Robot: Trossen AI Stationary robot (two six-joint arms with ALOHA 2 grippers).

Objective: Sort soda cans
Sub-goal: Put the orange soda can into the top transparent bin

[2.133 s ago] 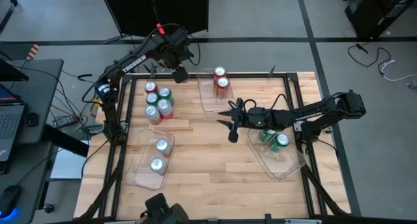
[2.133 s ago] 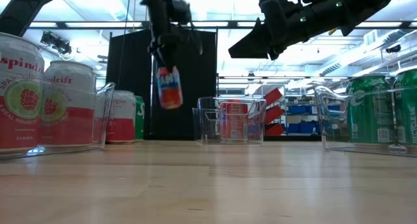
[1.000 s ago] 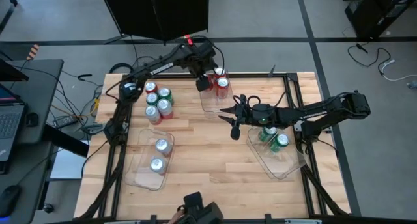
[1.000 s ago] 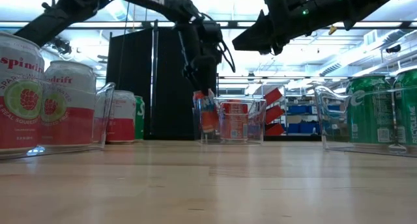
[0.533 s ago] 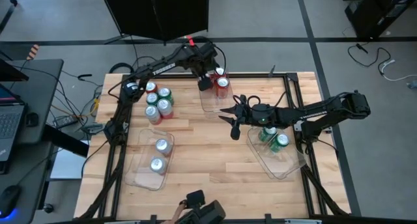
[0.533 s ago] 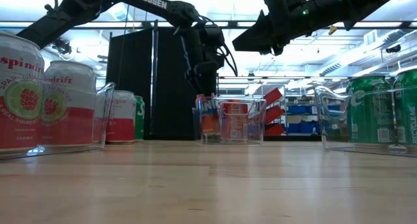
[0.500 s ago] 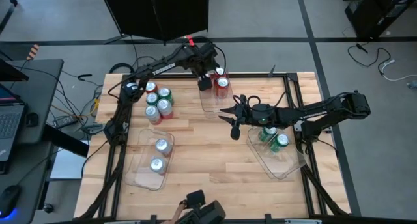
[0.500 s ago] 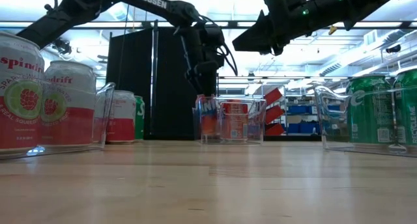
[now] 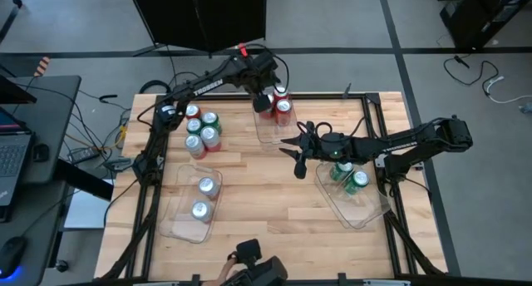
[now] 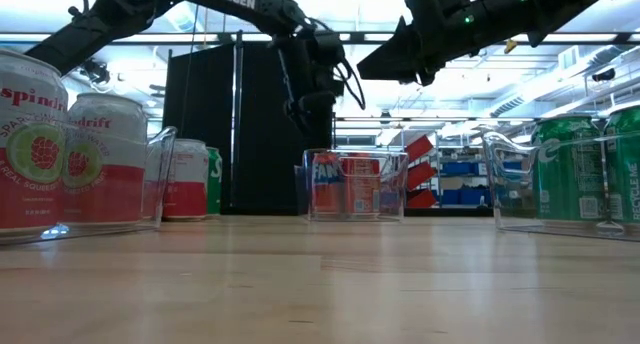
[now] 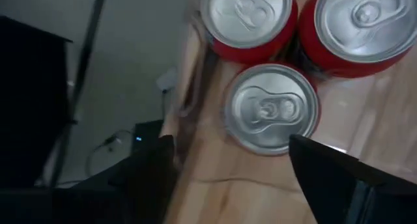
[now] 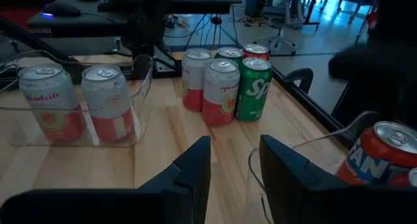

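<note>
Colour governs placement: three red cans sit in the twelve-o'clock bin, under the left hand, fingers spread and empty. The right hand waits mid-tabletop, part-open, empty; unsorted cans cluster at ten o'clock.

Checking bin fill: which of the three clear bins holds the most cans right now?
The far-middle bin, under the left gripper: it holds three red cans. The left-front bin and the right bin hold two each.
</note>
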